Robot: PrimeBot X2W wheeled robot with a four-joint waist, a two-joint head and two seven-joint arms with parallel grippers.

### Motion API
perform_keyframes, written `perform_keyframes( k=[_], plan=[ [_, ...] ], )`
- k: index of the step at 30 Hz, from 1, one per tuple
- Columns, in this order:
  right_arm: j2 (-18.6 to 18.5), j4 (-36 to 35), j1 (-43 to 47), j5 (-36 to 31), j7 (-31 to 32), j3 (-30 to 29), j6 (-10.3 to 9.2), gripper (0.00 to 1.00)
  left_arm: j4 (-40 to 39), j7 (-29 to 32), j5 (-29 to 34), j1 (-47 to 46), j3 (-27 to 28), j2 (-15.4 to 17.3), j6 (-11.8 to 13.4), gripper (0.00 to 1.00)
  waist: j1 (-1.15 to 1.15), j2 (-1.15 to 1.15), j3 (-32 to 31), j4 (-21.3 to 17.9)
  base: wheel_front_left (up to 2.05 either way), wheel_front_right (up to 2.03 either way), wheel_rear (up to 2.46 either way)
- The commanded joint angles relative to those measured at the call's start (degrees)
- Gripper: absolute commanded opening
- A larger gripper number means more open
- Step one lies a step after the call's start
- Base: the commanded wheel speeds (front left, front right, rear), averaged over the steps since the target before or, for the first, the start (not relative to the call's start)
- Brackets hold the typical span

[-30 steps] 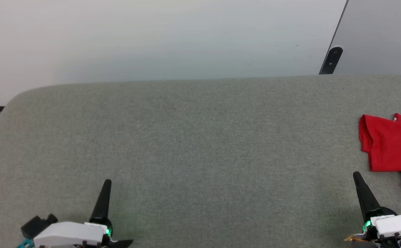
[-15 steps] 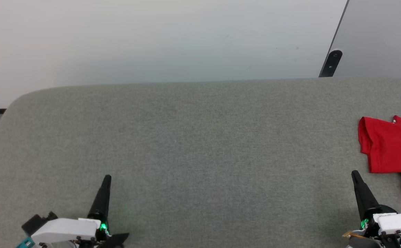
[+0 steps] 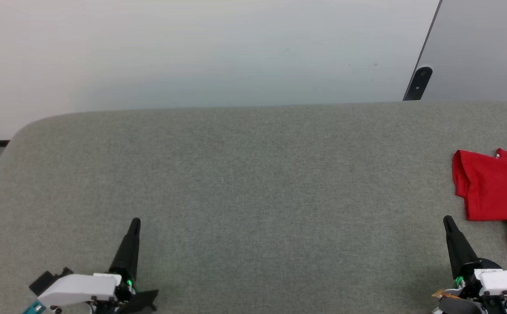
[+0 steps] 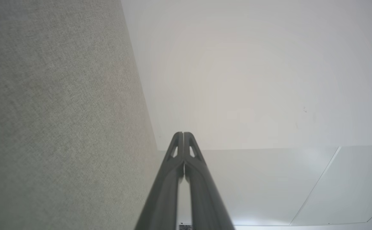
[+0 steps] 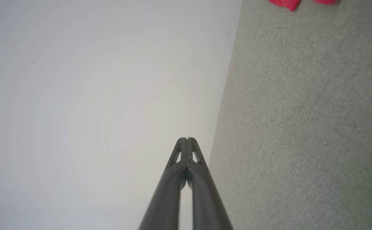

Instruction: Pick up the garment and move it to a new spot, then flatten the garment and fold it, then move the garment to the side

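At the right edge of the frame the garment [image 3: 493,187] lies apparently folded on the grey tabletop [image 3: 253,174], unmoved though the camera shifted, while left tool [image 3: 134,226] and right tool [image 3: 448,224] stay clenched, empty, suggesting the task is finished

Lab-like room — padded grey table [image 3: 253,174], blank wall [image 3: 192,48]

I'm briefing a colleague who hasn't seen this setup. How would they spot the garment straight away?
Find the wide grey fabric surface. Follow it rightward, past the right gripper: the garment lies there. It is the one bright red thing, with white striped trim.
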Motion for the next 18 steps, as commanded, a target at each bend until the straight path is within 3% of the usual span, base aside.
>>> perform_keyframes(
  k=[1,18],
  plan=[
    [0.3,0.3,-0.8,1.3,0.0,-0.1,-0.08,0.0,0.2,0.4,-1.3,-0.7,0.2,0.0,-0.5,0.0,0.0,0.0,-0.1,0.0,0.0,0.0,0.0],
    [0.4,0.7,-1.1,2.6,0.0,-0.1,-0.08,0.0,0.6,1.1,-2.5,-1.0,0.7,-0.3,-0.6,0.0,0.0,0.0,-0.3,0.0,0.0,0.0,0.0]
  ],
)
